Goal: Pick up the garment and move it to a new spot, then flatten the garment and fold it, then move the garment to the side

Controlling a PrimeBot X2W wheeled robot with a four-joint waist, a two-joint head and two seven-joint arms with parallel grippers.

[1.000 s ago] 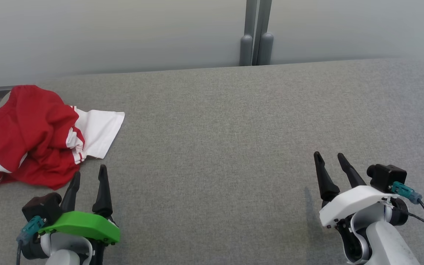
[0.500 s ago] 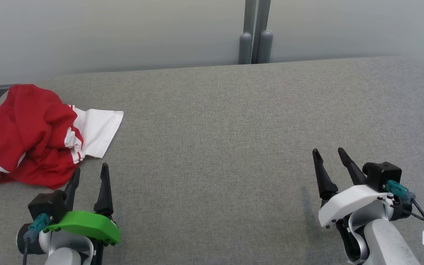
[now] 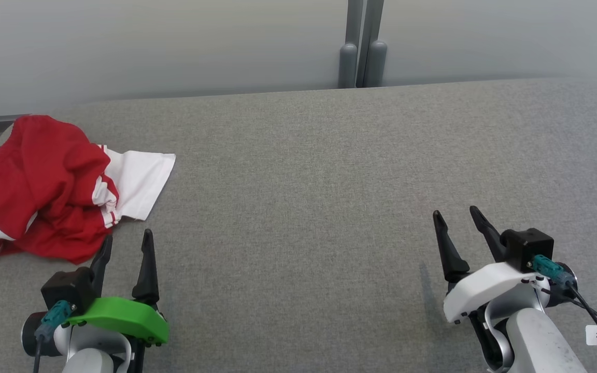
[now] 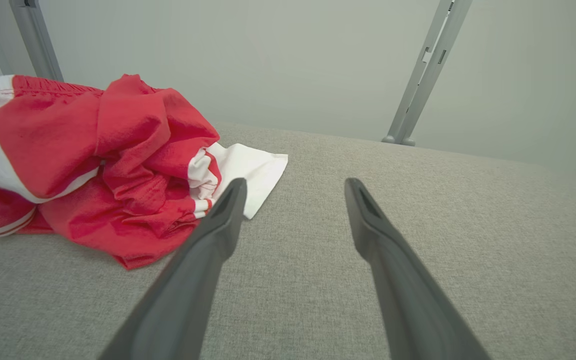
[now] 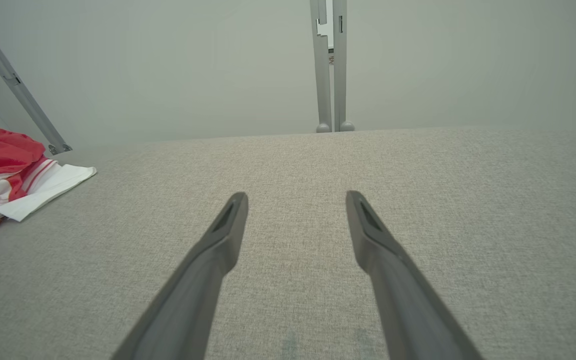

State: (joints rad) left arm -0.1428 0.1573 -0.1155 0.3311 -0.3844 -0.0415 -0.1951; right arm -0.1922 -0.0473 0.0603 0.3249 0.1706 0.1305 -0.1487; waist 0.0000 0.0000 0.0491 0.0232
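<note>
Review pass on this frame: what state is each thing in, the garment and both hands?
garment: crumpled in a heap at the left end of the grey surface, not held, not yet flattened or folded.
left hand: open, holding nothing, fingertips close to the garment's near edge.
right hand: open, holding nothing, over bare surface far from the garment.

Grey fabric surface (image 3: 329,171), crumpled red-and-white garment (image 3: 44,191) at left edge

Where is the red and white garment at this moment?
In the head view, the garment lies crumpled at the left edge of the grey table, just ahead of the left end effector.
</note>
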